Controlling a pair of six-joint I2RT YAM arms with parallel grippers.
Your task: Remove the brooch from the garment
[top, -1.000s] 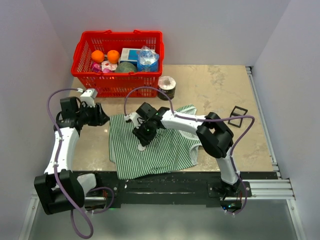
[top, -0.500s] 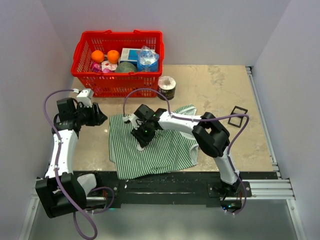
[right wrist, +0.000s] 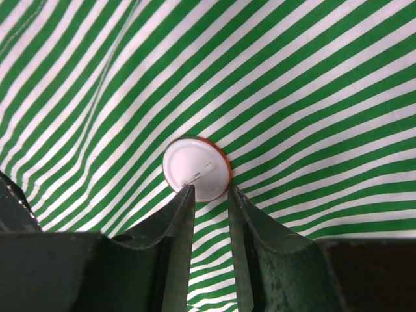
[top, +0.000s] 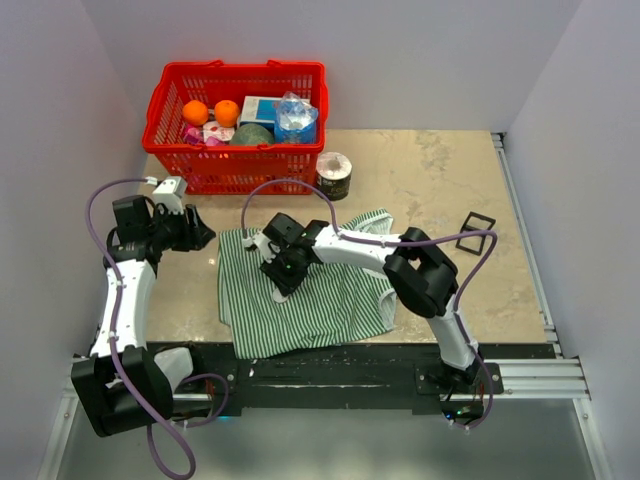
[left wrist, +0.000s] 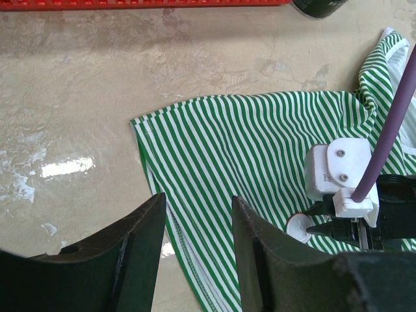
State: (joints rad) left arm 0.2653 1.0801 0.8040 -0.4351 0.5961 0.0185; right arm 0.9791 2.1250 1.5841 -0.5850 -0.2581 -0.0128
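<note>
R gripper (right wrist: 209, 192) is narrow, its tips touching the brooch (right wrist: 196, 168) at the rim's 6 o'clock (can't tell if it truly grips). The brooch lies white face up on the garment (right wrist: 292, 97). L gripper (left wrist: 197, 201) is wide and empty, by the garment's 9 o'clock edge.

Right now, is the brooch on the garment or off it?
On: the brooch sits flat on the striped garment, right gripper fingertips at its lower edge.
</note>
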